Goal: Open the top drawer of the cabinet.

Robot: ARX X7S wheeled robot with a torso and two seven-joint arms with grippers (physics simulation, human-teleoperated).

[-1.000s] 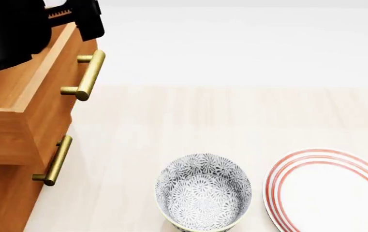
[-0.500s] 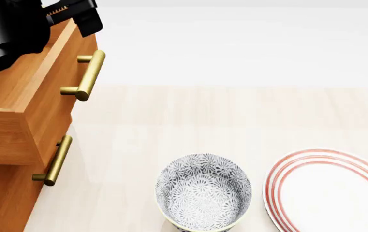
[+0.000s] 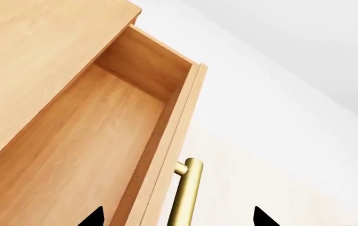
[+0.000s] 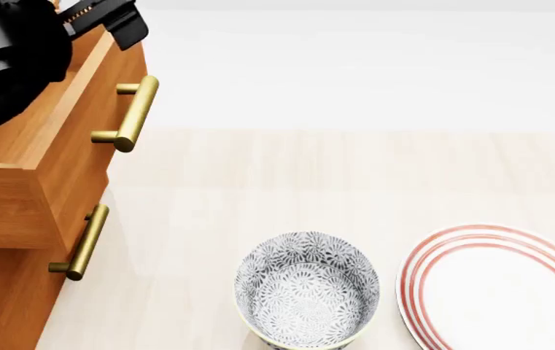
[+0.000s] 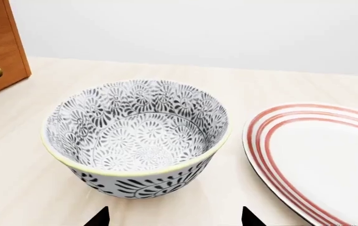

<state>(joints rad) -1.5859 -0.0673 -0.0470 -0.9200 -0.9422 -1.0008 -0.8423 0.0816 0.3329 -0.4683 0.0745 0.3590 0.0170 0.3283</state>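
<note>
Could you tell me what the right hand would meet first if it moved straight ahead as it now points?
Probably the patterned bowl: it sits directly ahead of the open right hand, though exact depth is unclear.

The left arm [image 4: 9, 55] is showing as a flat black shape without highlights, at eleven o'clock in the head view. Its left hand [image 4: 111, 22] is looking black and blocky, carrying a short ribbed orange strip. In each wrist view, two black pointed fingertips [image 3: 94, 217] are peeking in.
</note>
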